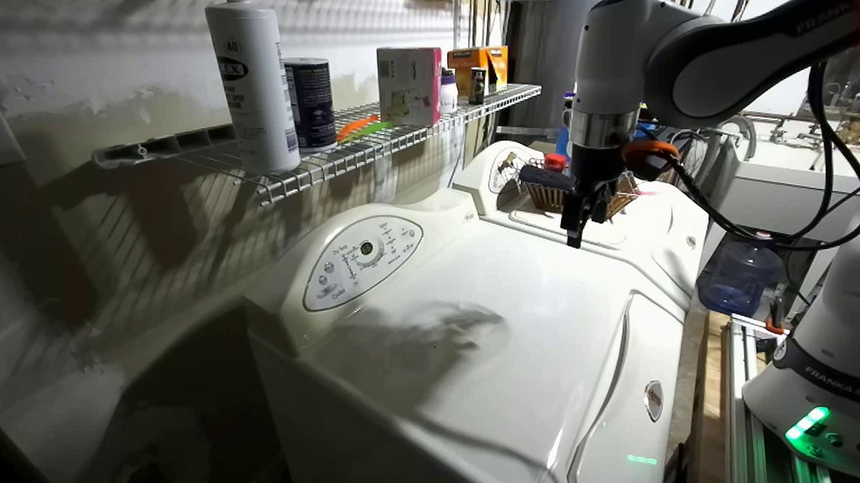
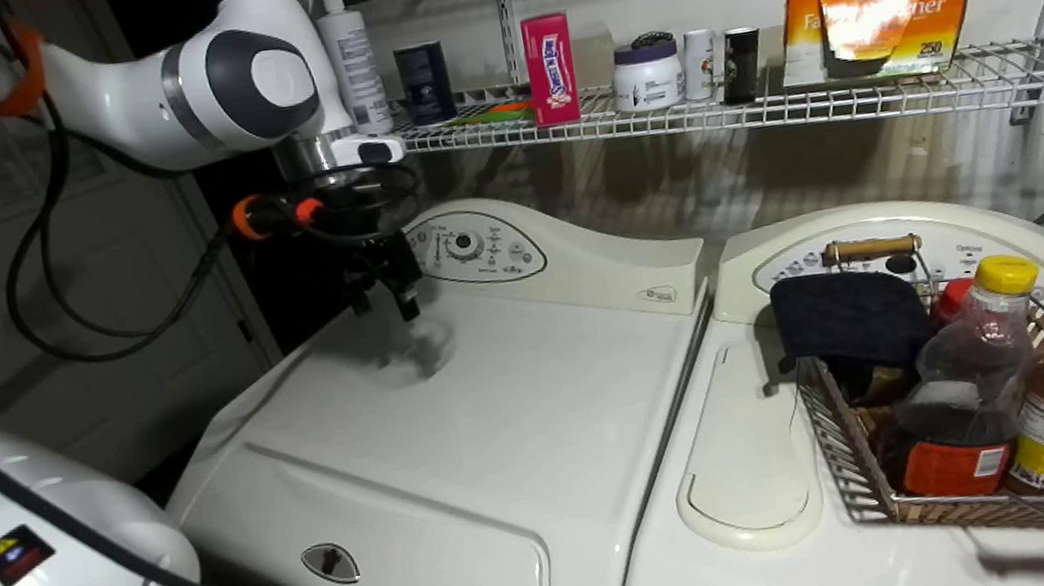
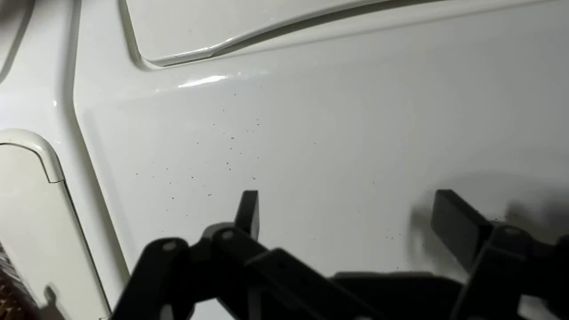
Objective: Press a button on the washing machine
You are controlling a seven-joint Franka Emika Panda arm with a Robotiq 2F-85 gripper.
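Note:
The washing machine [image 1: 532,295] is the large glossy white appliance under my arm. It also shows in an exterior view [image 2: 495,397], and its smooth top fills most of the wrist view [image 3: 320,124]. Its oval white control panel [image 1: 352,273], with a dial and grey markings, stands at the back of the top. The panel also shows in an exterior view [image 2: 502,255], but is out of the wrist view. My gripper [image 1: 585,229] points down above the machine's top, apart from it and from the panel. In the wrist view its fingers [image 3: 346,209] are spread wide with nothing between them.
A wire shelf [image 2: 1008,78] with bottles and boxes hangs above the panels. A second white appliance [image 2: 744,445] stands beside the machine and bears a basket [image 2: 847,462] with bottles and a dark cloth item. A blue water jug [image 1: 742,277] stands near the robot base.

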